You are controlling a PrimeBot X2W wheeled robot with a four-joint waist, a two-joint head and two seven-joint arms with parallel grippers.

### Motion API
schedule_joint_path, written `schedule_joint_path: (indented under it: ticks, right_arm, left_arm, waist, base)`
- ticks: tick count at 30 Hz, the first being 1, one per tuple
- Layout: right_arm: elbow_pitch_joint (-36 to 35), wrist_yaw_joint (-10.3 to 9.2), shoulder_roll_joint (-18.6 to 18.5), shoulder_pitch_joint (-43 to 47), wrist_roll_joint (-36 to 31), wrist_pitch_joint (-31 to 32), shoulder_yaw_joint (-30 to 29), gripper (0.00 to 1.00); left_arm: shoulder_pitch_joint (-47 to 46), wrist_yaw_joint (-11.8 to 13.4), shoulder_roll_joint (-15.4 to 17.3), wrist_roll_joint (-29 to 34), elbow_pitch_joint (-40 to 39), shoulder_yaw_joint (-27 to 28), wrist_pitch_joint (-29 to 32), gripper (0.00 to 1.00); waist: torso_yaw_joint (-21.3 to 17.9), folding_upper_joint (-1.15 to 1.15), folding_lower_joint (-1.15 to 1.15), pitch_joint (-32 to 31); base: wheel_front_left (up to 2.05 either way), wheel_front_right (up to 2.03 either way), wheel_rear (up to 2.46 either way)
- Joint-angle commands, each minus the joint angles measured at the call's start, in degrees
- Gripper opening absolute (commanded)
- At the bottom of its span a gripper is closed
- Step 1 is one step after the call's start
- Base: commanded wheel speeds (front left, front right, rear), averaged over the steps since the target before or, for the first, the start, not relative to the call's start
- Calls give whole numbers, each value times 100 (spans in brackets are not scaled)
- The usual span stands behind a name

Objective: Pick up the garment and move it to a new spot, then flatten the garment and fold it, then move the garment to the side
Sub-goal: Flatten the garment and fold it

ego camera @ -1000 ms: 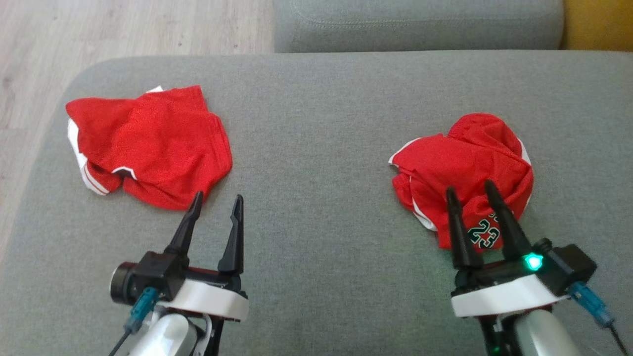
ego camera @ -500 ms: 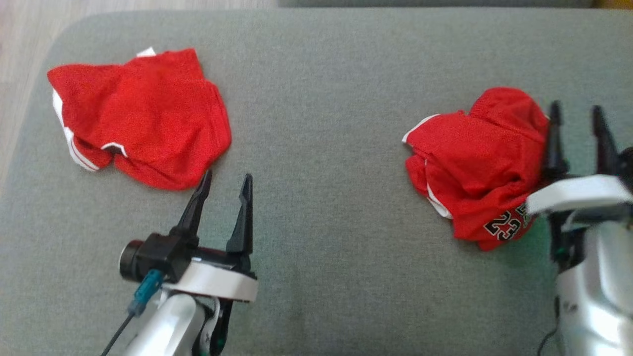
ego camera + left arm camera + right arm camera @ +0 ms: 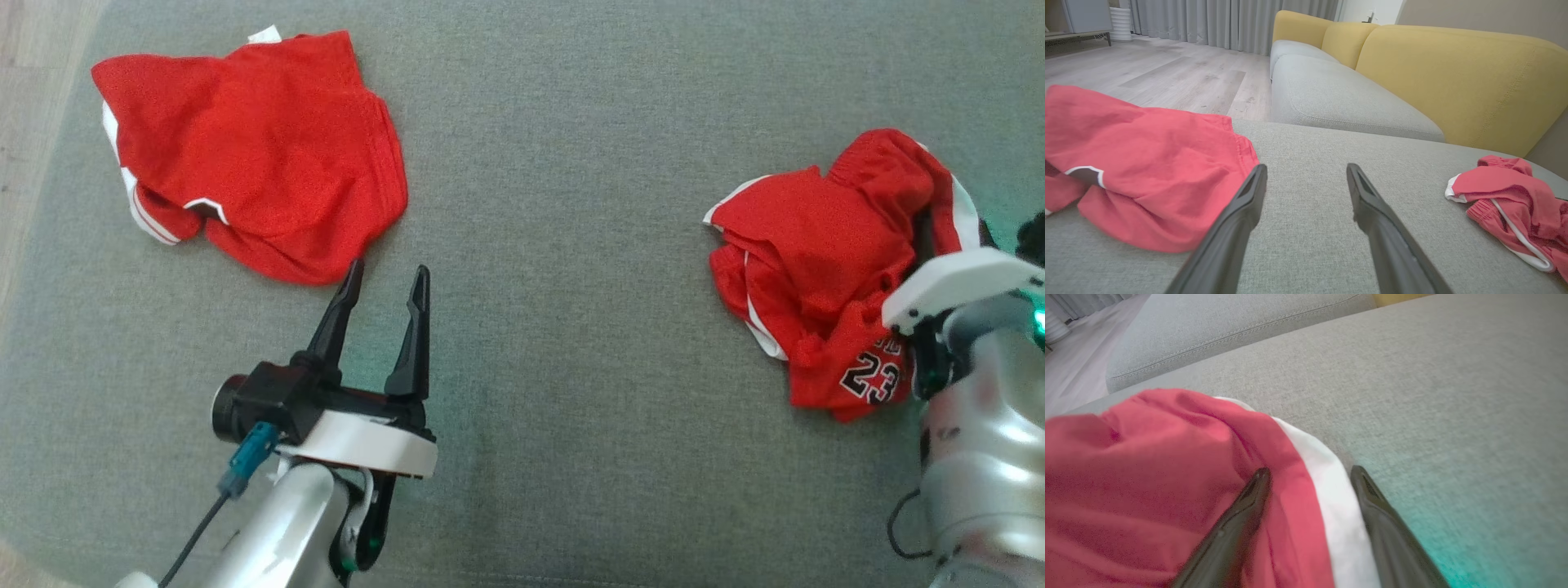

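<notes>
Currently the step in hand is the pick-up of the crumpled garment, which lies on the right of the grey seat cushion, well apart from the second red garment at the far left.

1. Check the right gripper. Its jaws stand wide and hold nothing. They straddle the garment's right edge, with one finger over red cloth and the other over bare cushion just beside the white stripe.
2. Lower the fingers until both reach the fabric layers, then close on the striped edge. Take several layers, not a single loose fold, or the heap is likely to slip out on lifting.
3. Keep the left gripper clear. It hovers with its jaws wide and empty, near the hem of the second red garment.

Orientation: the heap is bunched, so you cannot read a clean axis. Its longest extent appears to run from far to near. The gathered band lies farthest from the robot and the number print lies nearest.
</notes>
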Motion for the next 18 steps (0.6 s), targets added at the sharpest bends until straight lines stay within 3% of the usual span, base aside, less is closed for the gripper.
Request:
schedule_joint_path:
  ticks: [1, 2, 5, 10, 18]
  right_arm:
    - [166, 43, 52, -152, -56, -25, 177, 24]
    - [265, 43, 52, -193, -88, -95, 184, 0]
    - [310, 43, 52, -316, -252, -400, 121, 0]
    - [-190, 43, 4, -740, -715, -532, 0, 0]
    - [-803, 43, -939, -1898, -1041, -147, 846, 0]
  left_arm:
    - [-222, -32, 32, 23, -133, 263, -55, 100]
    - [-224, -36, 28, 28, -118, 280, -55, 100]
    - [-198, -34, 10, 42, -101, 345, -55, 100]
    - [-116, -64, -62, 50, -118, 444, -55, 100]
    - [43, -190, -350, 72, -81, 611, -56, 100]
  waist:
    - [-5, 0, 0, -8]
    - [-15, 0, 0, -24]
    - [-79, 0, 0, -115]
    - [-207, 0, 0, -296]
    - [-29, 0, 0, -657]
  base:
    - [0, 0, 0]
    - [0, 0, 0]
    - [0, 0, 0]
    - [0, 0, 0]
    - [0, 0, 0]
